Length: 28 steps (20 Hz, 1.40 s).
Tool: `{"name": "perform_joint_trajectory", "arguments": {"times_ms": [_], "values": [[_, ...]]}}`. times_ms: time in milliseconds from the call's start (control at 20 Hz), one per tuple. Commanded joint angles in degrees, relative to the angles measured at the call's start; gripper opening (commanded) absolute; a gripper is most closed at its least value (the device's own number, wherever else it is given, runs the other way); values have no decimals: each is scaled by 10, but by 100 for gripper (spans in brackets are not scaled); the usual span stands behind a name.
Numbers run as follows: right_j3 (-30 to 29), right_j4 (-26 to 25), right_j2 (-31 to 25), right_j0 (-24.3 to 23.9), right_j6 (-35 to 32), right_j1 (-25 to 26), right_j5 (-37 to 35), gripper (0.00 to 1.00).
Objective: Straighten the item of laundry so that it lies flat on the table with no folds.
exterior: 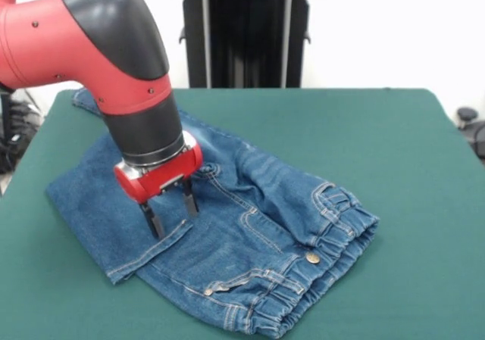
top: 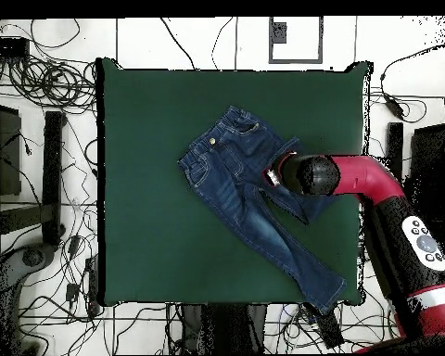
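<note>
Nearest the front camera lies the gathered elastic waistband (exterior: 333, 238) of the jeans (exterior: 250, 241), at the lower right of the garment, with a metal button (exterior: 312, 257) and orange-stitched pockets just behind it. The jeans rest on the dark green table (exterior: 394, 143), spread diagonally but not flat: one leg is folded over so that its hem (exterior: 148, 253) lies across the seat area, and creases run through the middle near the fly. Just behind that folded hem, the end effector (exterior: 171, 210) points down at the denim with its two dark fingers (exterior: 154, 220) apart, their tips at or just above the cloth beside the fold's edge; nothing is held between them. Above it rises the red and black arm (exterior: 98, 45), coming in from the upper left. Farther back, the other leg (exterior: 95, 101) runs out toward the table's far left corner. In the overhead view the jeans (top: 240, 199) lie toward the table's centre, one leg reaching the edge nearest the robot's base.
</note>
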<state>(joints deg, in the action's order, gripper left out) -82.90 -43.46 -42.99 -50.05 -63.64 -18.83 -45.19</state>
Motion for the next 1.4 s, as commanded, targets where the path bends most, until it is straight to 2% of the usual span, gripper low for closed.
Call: {"name": "perform_joint_trajectory", "arguments": {"times_ms": [50, 650, 800, 850, 1050, 1150, 1400], "values": [[7, -27, 14, 25, 126, 19, -38, 100], [9, -57, 29, 23, 124, 24, -29, 100], [8, -66, 24, 21, 151, 21, -34, 100], [10, -67, 30, 25, 145, 18, -50, 0], [3, -65, 15, 20, 165, 21, -44, 0], [2, -48, 28, 23, 123, 8, -65, 0], [16, -46, 32, 26, 116, 12, -70, 0]]}}
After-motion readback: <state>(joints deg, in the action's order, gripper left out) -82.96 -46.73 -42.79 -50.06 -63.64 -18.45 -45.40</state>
